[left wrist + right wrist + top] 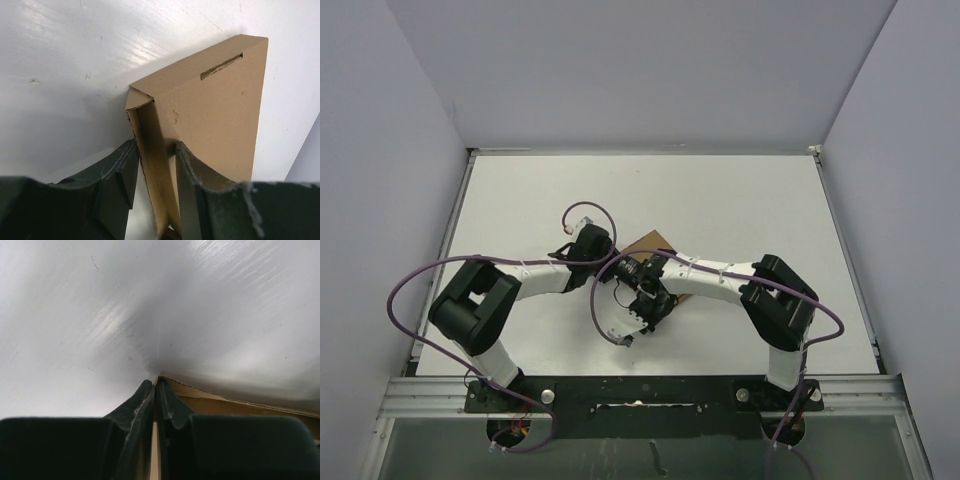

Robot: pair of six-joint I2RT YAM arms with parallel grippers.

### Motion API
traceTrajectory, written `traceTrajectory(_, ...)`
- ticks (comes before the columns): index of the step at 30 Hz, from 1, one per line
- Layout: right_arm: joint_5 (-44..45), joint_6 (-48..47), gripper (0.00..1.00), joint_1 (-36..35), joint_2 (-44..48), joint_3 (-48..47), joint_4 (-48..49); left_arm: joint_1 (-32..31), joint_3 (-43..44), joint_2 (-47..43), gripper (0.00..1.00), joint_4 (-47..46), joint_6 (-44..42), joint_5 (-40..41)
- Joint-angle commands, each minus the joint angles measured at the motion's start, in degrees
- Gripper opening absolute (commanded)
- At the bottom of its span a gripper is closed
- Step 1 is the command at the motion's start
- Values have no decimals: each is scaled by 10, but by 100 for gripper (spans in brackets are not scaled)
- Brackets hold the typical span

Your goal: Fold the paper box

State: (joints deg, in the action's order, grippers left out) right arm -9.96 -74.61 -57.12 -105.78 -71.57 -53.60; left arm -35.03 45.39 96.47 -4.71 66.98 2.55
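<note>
The paper box (215, 110) is brown cardboard, partly folded, with a slot near its far edge. It rests on the white table. In the top view only a corner of it (655, 240) shows behind the two wrists, which meet at the table's middle. My left gripper (155, 150) straddles a raised side wall of the box, and both fingertips touch the cardboard. My right gripper (156, 385) is pinched shut on a thin edge of the box (225, 402) at a corner, close to the table.
The white table (740, 200) is enclosed by grey walls at the back and both sides. Purple cables loop over both arms. A metal rail (640, 390) runs along the near edge.
</note>
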Motion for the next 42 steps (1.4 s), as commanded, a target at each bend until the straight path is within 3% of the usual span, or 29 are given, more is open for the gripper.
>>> traceTrajectory(1, -21, -15, 6, -13, -13, -22, 0, 0, -16, 39, 32, 72, -24, 6)
traceTrajectory(23, -15, -19, 6, -19, -47, -59, -26, 3, -23, 47, 31, 59, -26, -4)
traceTrajectory(42, -11, 3, 9, 9, 60, 15, 6, 11, -31, 42, 31, 54, -27, -9)
